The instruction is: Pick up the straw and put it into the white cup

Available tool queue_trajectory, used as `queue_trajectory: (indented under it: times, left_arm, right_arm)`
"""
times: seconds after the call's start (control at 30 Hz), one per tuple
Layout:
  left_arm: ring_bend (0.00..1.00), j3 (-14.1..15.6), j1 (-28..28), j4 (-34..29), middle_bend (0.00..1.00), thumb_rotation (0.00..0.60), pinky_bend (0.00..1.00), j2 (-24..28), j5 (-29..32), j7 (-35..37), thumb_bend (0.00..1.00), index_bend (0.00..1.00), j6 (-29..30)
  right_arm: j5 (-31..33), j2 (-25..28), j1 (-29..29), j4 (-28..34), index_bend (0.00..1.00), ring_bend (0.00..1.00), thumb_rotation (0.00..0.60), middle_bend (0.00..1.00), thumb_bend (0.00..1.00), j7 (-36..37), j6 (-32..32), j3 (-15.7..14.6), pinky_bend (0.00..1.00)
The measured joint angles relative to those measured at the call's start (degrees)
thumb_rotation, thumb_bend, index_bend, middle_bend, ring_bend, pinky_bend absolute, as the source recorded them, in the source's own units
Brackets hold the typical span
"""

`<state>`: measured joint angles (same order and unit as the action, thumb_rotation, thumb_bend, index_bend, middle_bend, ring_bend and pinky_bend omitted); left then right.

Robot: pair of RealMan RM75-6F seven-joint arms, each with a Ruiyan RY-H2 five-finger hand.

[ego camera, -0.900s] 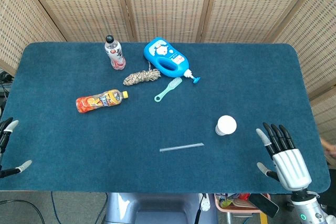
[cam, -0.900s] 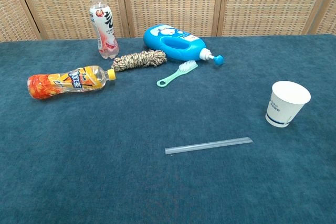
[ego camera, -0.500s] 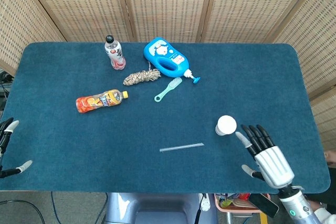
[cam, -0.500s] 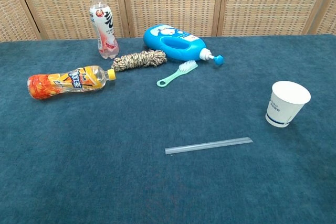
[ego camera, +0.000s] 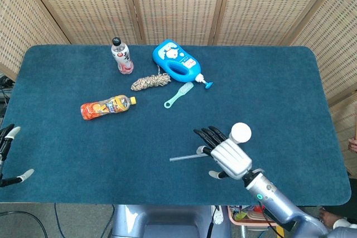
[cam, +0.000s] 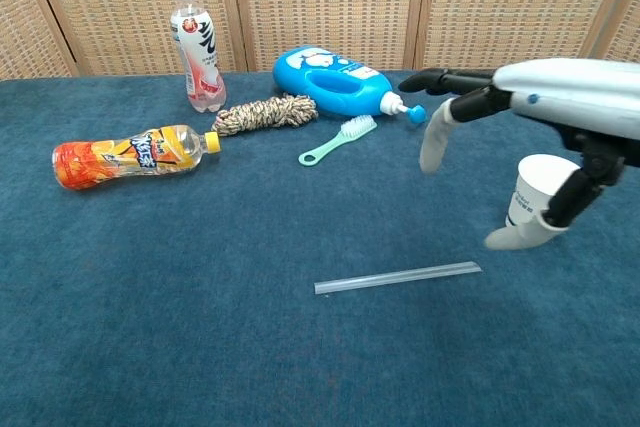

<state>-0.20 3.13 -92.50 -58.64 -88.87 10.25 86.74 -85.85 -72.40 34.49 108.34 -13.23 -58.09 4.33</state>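
Note:
The clear straw (ego camera: 184, 158) lies flat near the table's front middle; the chest view shows the straw (cam: 398, 277) whole. The white paper cup (ego camera: 241, 132) stands upright just right of it, and in the chest view the cup (cam: 528, 197) is partly covered by a thumb. My right hand (ego camera: 226, 154) hovers over the straw's right end with fingers spread and nothing in it; in the chest view the right hand (cam: 540, 97) is clearly above the cloth. My left hand (ego camera: 8, 157) shows at the far left edge, fingers apart and empty.
At the back left lie an orange drink bottle (ego camera: 107, 107), a coil of rope (ego camera: 150, 82), a teal brush (ego camera: 179, 94) and a blue detergent bottle (ego camera: 175, 62). A pink bottle (ego camera: 122, 57) stands upright. The blue tablecloth (ego camera: 67, 154) ends close in front.
My right hand has swept left from the table's right front corner, past the cup, to above the straw's right end. Straw, cup and left hand have not moved.

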Motion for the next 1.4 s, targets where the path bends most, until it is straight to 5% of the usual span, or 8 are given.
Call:
queue_trajectory:
  times: [0.3,0.5,0.83,1.4]
  left_arm:
    - [0.0,0.05,0.39,0.37,0.0,0.6,0.0,0.65,0.02,2.26,0.1,0.0,-0.89]
    - [0.0,0.1,0.41,0.73,0.0,0.6,0.0,0.89,-0.1,3.22,0.1,0.0,-0.94]
    - [0.0,0.11,0.59,0.76,0.0,0.6,0.0,0.83,-0.03,3.1,0.1,0.0,-1.29]
    - [0.0,0.11,0.85,0.65,0.0,0.6,0.0,0.41,-0.06,2.28,0.1,0.0,-1.61]
  right_arm:
    - [27.73,-15.7,9.63,-3.87,0.48,0.0,0.6,0.0,0.34,-17.74,4.97,4.98,0.0]
    - [36.7,-22.23,13.4,-8.71,0.5,0.0,0.6,0.0,0.4,-23.31,3.93,5.78,0.0]
    - [40.63,-26.33,15.35,-13.55,0.51,0.0,0.6,0.0,0.42,-24.37,2.66,5.35,0.0]
    - [36.09,-30.55,13.66,-23.28,0.52,0.0,0.6,0.0,0.42,-20.14,2.71,1.35,0.0]
